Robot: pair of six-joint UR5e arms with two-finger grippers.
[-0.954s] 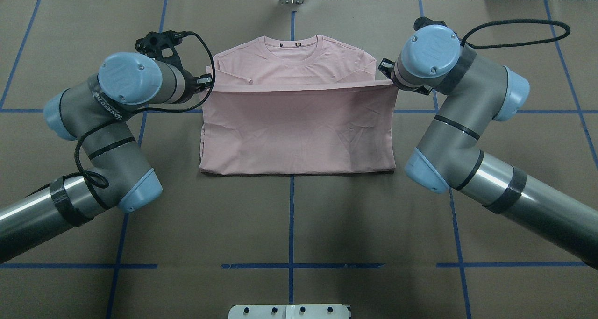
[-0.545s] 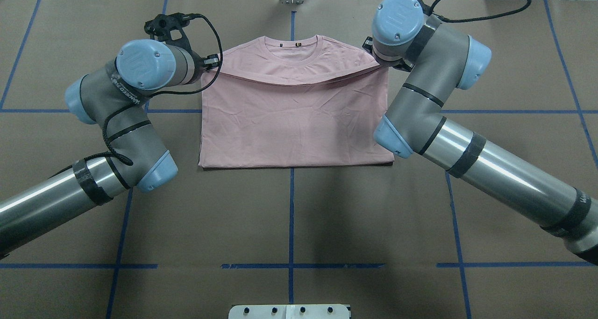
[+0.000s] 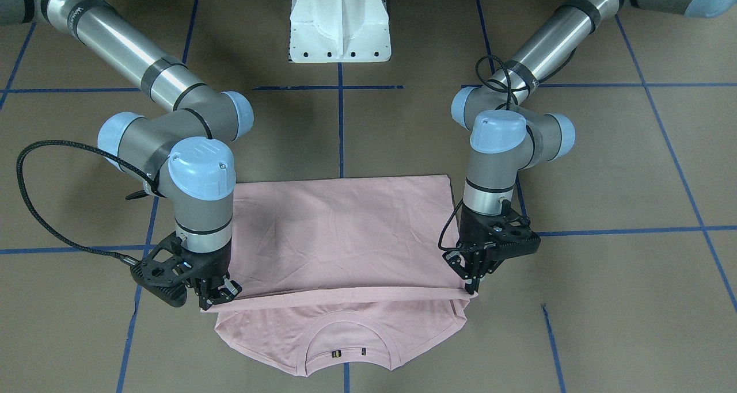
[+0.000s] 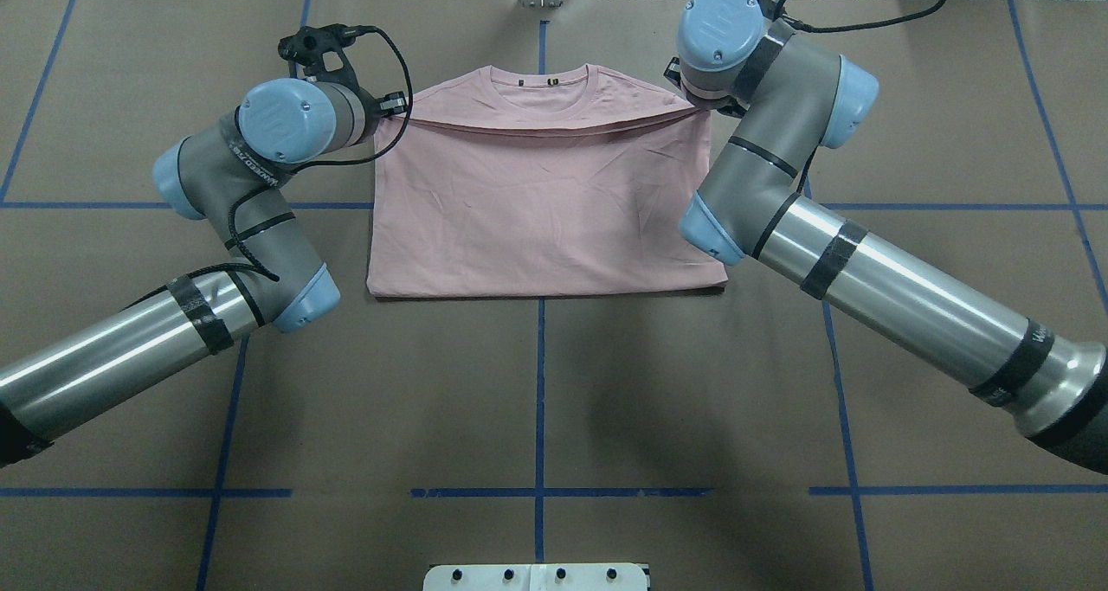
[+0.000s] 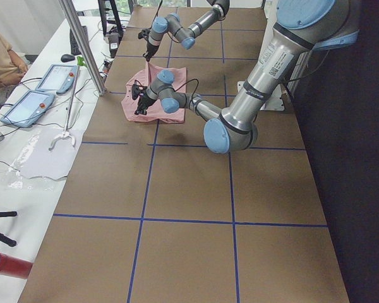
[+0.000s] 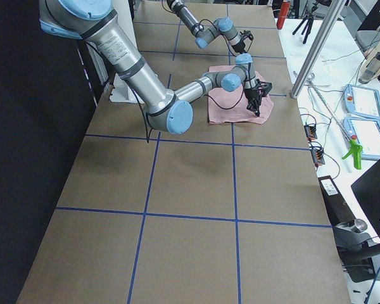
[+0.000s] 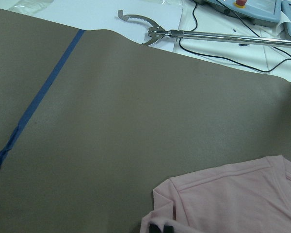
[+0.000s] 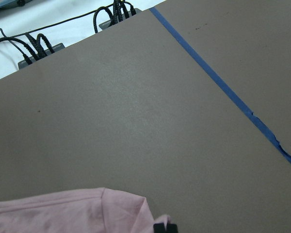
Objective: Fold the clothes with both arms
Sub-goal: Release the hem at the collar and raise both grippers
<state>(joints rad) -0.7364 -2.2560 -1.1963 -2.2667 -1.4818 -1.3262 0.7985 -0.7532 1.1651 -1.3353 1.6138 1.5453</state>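
Both pairs of jaws stay pinched shut on the hem corners of the pink T-shirt (image 4: 545, 219), with the left arm (image 4: 268, 132) and right arm (image 4: 762, 80) at either side. In the last second they have carried that edge from mid-chest to just short of the collar (image 4: 538, 89). The half-fold looks nearly ready to be laid down on the worktop (image 4: 537, 401), where the rest of the shirt lies flat.

The T-shirt (image 4: 545, 210) is plain pale pink. The table (image 4: 692, 401) is dull brown, crossed by a grid of blue tape (image 4: 538, 401). The left arm (image 4: 112, 357) and right arm (image 4: 917, 305) are grey metal with light blue joint caps (image 4: 287, 120) and black cables (image 4: 407, 76); left gripper (image 3: 473, 286) and right gripper (image 3: 216, 298) are black. The base (image 3: 339, 25) is white
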